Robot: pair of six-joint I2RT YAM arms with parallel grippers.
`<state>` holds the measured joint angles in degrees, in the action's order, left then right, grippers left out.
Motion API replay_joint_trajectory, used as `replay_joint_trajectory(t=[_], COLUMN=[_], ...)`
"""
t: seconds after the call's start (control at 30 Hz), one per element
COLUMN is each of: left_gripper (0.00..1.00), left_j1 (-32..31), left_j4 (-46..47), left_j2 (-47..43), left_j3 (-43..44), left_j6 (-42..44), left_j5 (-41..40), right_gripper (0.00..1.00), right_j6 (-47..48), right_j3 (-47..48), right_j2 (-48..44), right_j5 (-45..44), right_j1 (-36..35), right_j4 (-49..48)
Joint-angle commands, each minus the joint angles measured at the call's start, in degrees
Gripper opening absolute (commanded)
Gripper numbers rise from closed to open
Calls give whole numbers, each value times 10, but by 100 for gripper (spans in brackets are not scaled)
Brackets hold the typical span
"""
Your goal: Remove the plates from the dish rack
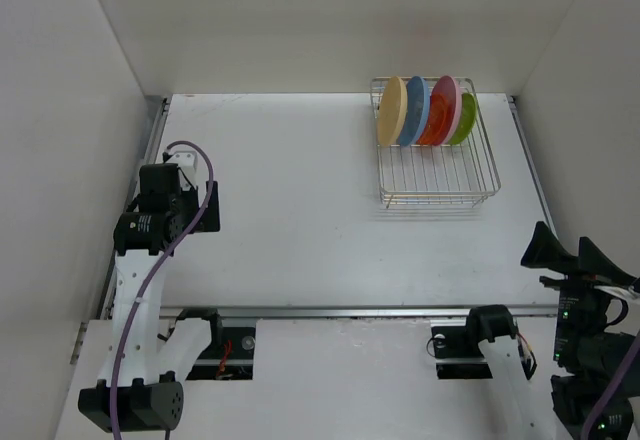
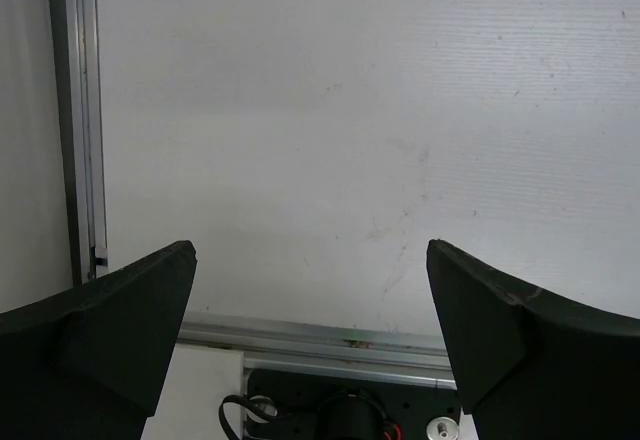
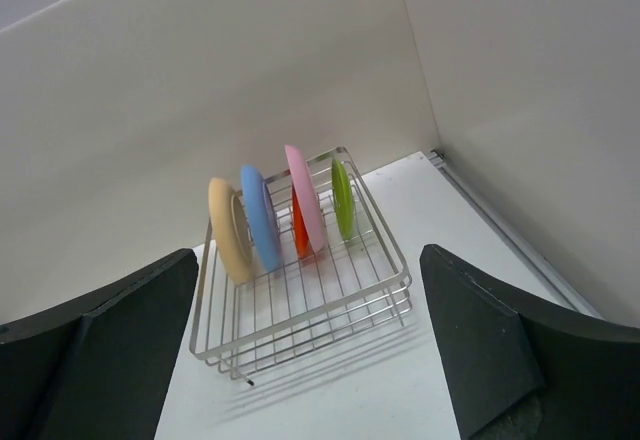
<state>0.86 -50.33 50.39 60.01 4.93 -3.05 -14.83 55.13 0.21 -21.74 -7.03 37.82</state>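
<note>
My left fingers [image 2: 140,310] and right fingers [image 3: 130,320] gape empty; I'd pinch the plates [image 1: 437,120], light, stiff, probably slick, by their top rims above the dish rack [image 1: 440,178], upper right.

You see one dish rack [image 3: 340,280], five plates, cream-yellow [image 3: 230,230], blue [image 3: 262,218], orange-red [image 3: 299,240], pink [image 3: 303,198] and green [image 3: 342,198], plus one left gripper [image 2: 310,248] and one right gripper [image 3: 310,252].
</note>
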Motion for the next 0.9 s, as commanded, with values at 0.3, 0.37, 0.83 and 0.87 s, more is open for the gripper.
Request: replay_joint_trajectory(t=[0.3, 0.37, 0.83, 0.87], left_gripper=[100, 100, 100, 100], left_j1=[3, 3, 3, 3], left_j4=[21, 21, 21, 21], left_j2=[11, 11, 28, 36], left_j3=[-3, -3, -16, -16], left_j6=[-31, -31, -8, -3], left_j5=[17, 17, 34, 34], right_gripper=[100, 100, 69, 67], right_j6=[-8, -20, -71, -71], right_j3=[50, 81, 365, 382], right_j2=[97, 172, 806, 851], right_j5=[16, 16, -45, -52], right_j1=[2, 2, 20, 20], right_j4=[16, 27, -89, -89])
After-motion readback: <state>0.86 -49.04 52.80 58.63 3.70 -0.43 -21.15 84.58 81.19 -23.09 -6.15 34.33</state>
